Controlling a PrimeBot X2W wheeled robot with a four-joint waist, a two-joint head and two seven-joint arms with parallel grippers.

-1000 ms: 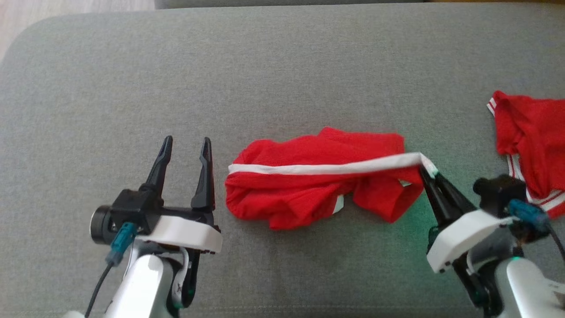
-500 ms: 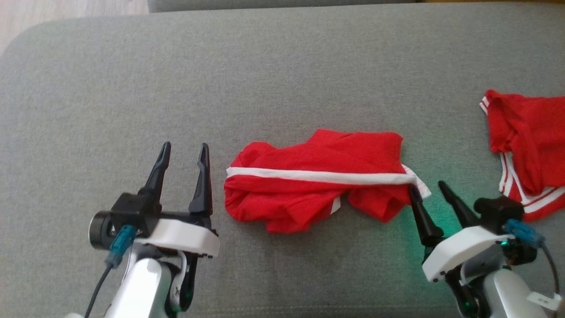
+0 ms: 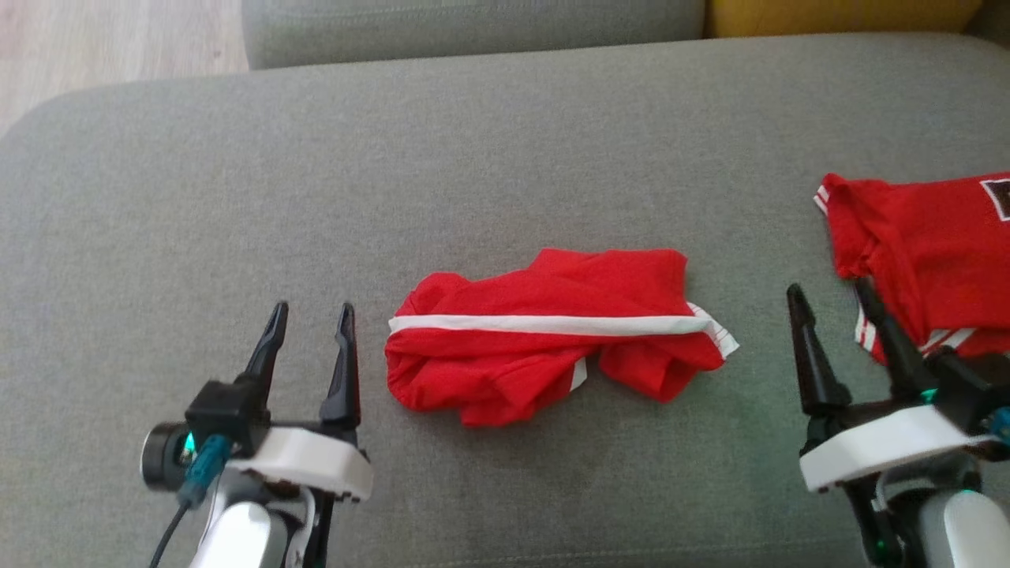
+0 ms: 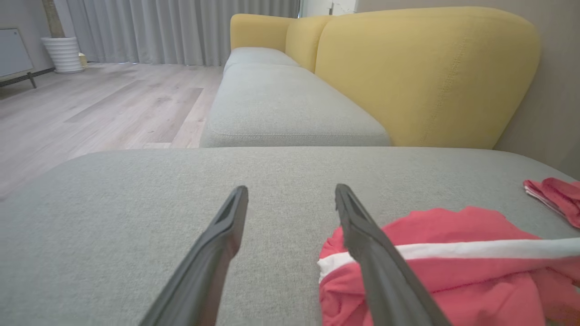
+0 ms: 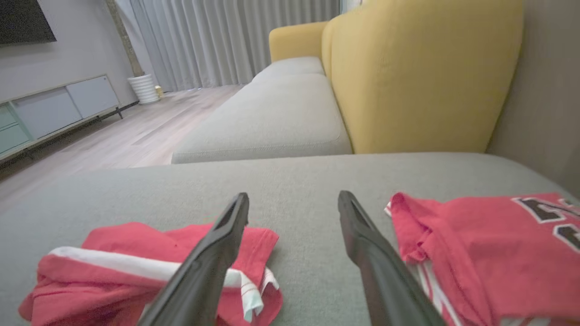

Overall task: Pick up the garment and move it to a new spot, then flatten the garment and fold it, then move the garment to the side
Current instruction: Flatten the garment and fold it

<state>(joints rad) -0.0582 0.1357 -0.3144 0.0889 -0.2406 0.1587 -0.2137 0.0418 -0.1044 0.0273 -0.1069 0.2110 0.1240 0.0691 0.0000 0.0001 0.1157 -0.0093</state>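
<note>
Red cloth with a white band, the garment (image 3: pixel 544 339) lies bunched and not yet flattened on the grey seat cushion (image 3: pixel 473 158), its long axis running crosswise from one gripper to the other. The left gripper (image 3: pixel 312 309) stands just beside the garment's left end and the right gripper (image 3: pixel 827 288) near its right end, with a second red shirt (image 3: pixel 931 252) beyond; both have fingers spread apart, holding nothing. Judgement: the left arm is marginally nearer, and flattening calls for one gripper at each end.

Grey sofa seat (image 3: pixel 505 158), yellow backrest (image 4: pixel 426 77), wood floor (image 4: pixel 90 108), curtains (image 4: pixel 181 27).
</note>
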